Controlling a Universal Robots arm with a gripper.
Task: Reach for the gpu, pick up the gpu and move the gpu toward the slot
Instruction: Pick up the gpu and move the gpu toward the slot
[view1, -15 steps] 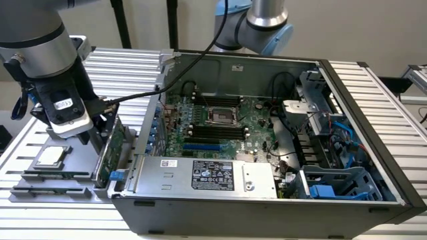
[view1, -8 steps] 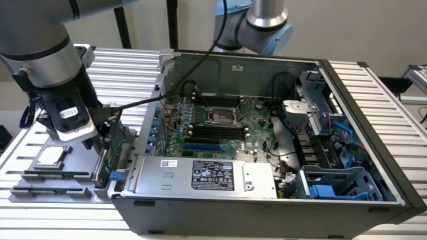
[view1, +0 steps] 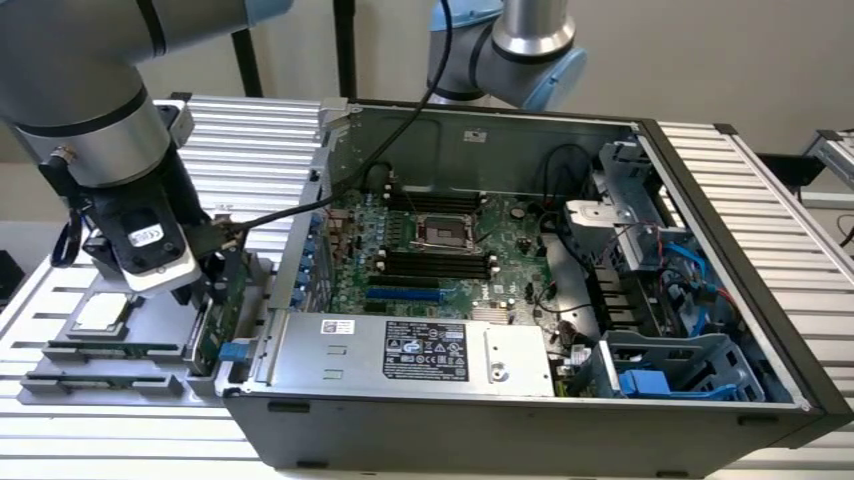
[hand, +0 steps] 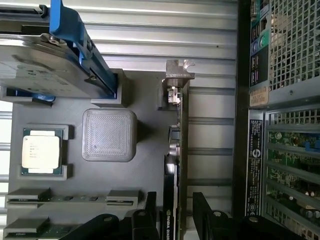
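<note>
A plain cream wall (view1: 721, 60) stands behind the ribbed silver aluminium-profile table (view1: 781, 220), whose grooved slats reach its far edge. Two black upright poles (view1: 344, 50) rise at that far edge. Light is soft and even.

The holder tray (hand: 145, 165) is lying on the table (view1: 774, 200), at the exterior view's left of the computer case (view1: 534, 440); the gpu (hand: 175, 150) is standing on edge in it, the tool (hand: 175, 205) straddling it; the CPU chip (hand: 41, 151) and hard drive (hand: 40, 65) are sitting alongside.

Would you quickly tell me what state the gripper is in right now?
Gripper: open, straddling the edge-on gpu in its holder, not yet gripping it.
</note>
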